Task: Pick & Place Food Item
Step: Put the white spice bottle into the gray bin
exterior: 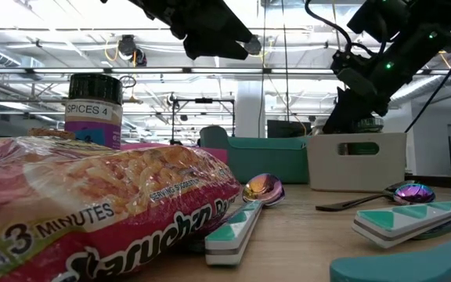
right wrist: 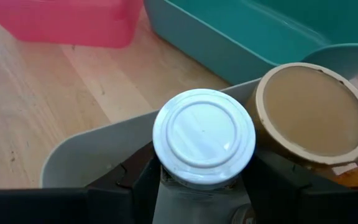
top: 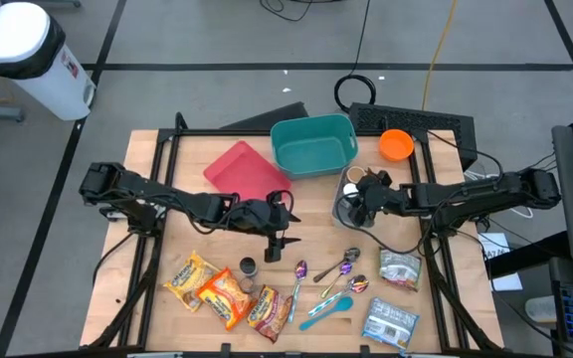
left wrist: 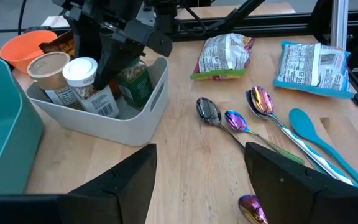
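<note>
A white-lidded jar (right wrist: 204, 134) sits between the fingers of my right gripper (right wrist: 201, 173), inside the white bin (left wrist: 135, 118) at the table's right middle. A tan-lidded cup (right wrist: 309, 112) stands beside it in the same bin, along with a green-labelled jar (left wrist: 132, 84). In the high view my right gripper (top: 359, 199) is over the bin (top: 344, 213). My left gripper (top: 285, 239) hangs open above the table's middle, left of the bin, with nothing between its fingers (left wrist: 135, 174). My right gripper pinches the jar's body just under the lid (right wrist: 166, 185) between its two fingers, one on each side. It comes slanting down from the table's right side. The jar's lower part is inside the bin, lid up; whether it stands on the bin's floor is hidden.
A teal bin (top: 313, 144), a red tray (top: 245, 169) and an orange bowl (top: 396, 144) lie at the far side. Several spoons (top: 334, 270), a spice jar (top: 248, 267), pasta packets (top: 222, 293) and two bags (top: 399, 268) fill the near half.
</note>
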Robot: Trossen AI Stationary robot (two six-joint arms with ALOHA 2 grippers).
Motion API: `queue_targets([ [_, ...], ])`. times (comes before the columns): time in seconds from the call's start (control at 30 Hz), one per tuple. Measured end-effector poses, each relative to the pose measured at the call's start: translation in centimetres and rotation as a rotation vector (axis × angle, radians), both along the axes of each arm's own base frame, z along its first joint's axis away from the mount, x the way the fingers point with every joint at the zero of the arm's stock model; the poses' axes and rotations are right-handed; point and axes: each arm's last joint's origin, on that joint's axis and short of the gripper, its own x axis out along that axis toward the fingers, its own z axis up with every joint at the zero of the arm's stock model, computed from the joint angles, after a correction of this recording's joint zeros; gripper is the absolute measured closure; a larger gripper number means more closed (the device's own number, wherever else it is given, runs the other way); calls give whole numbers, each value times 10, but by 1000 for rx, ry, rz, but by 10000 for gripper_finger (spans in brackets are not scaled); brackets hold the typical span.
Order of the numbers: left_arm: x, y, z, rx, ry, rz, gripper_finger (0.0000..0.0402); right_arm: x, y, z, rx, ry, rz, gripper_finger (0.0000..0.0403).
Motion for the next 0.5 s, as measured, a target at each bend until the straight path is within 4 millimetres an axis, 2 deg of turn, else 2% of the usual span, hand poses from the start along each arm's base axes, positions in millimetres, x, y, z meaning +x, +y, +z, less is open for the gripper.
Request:
queue_targets([
  [0.27, 0, 0, 0, 0, 0, 0, 136, 0, 0, 0, 0, 5, 2, 181],
  [0.5, 0, 0, 0, 0, 0, 0, 148, 0, 0, -1, 0, 6, 1, 170],
])
